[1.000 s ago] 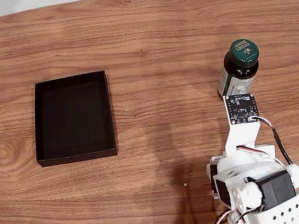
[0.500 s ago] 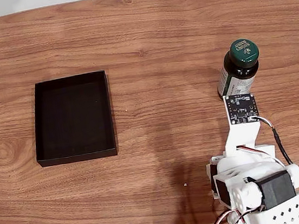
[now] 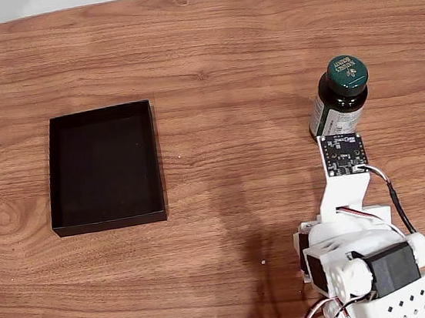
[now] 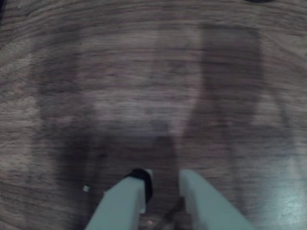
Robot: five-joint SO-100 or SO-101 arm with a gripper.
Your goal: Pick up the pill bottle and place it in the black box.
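The pill bottle (image 3: 338,108), dark green with a green printed cap and a white label, stands upright at the right of the fixed view. The black box (image 3: 103,168) lies flat at the left, with nothing in it. My arm (image 3: 352,219) is folded at the lower right, and its wrist board sits just below the bottle. In the wrist view my gripper (image 4: 163,175) points down at bare wood. A narrow gap shows between its two pale fingers (image 4: 127,196), and nothing is between them.
The wooden table (image 3: 207,51) stretches between bottle and box. A tiny white speck (image 3: 263,261) lies left of the arm's base. A black cable (image 3: 401,213) runs along the arm's right side.
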